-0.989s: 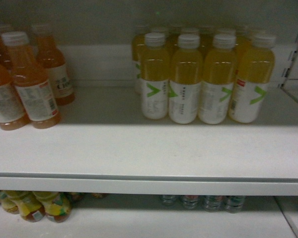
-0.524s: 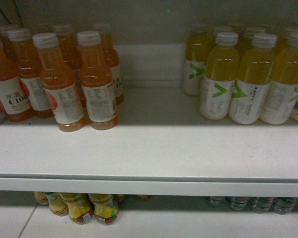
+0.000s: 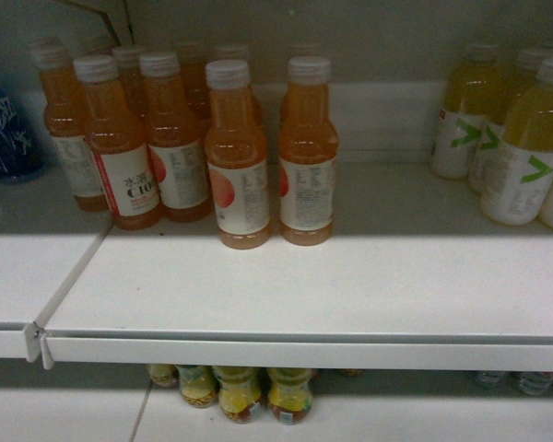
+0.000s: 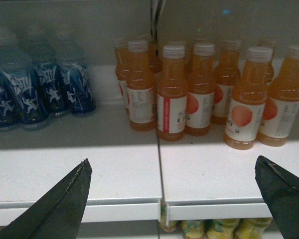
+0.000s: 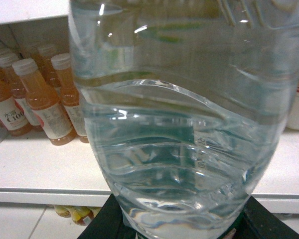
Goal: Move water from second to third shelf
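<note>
Right gripper (image 5: 177, 231) clamping water bottle (image 5: 184, 114) — left gripper (image 4: 172, 191) spread

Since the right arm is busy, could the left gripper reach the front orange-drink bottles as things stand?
Probably yes: the left gripper is open and empty, facing the orange-drink bottles, with only bare shelf before the front row.

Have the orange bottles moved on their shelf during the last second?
No. The orange bottles slid right in the head view, but the yellow bottles and the shelf slid with them; the camera swung left.
</note>
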{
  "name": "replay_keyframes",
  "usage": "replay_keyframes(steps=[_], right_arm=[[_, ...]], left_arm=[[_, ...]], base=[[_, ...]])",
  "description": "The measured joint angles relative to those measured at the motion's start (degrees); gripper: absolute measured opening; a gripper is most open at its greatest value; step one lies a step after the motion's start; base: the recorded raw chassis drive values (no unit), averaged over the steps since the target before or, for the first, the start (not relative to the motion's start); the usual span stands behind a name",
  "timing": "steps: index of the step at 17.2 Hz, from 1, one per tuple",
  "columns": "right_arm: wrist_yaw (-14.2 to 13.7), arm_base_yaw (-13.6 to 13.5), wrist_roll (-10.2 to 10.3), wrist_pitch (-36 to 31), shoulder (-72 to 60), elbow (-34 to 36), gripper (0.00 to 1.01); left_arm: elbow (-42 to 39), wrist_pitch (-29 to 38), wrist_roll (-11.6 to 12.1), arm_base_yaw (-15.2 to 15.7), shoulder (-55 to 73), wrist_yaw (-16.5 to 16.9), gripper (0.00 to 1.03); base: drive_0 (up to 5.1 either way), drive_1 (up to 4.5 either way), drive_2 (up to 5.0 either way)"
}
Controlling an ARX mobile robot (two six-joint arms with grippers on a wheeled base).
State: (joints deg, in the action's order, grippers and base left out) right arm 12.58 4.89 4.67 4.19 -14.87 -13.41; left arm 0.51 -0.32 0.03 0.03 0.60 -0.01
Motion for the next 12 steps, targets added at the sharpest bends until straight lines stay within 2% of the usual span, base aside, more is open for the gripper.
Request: replay_keyframes(steps=[12], right_arm=[[-0.13,0.00,0.02,0.17,-0.02,0.00,0.36]], left_arm=[[0.00,0.11,0.00,0.00,0.00,0.00,0.98]], base=[[-4.9,3.34,1.5]])
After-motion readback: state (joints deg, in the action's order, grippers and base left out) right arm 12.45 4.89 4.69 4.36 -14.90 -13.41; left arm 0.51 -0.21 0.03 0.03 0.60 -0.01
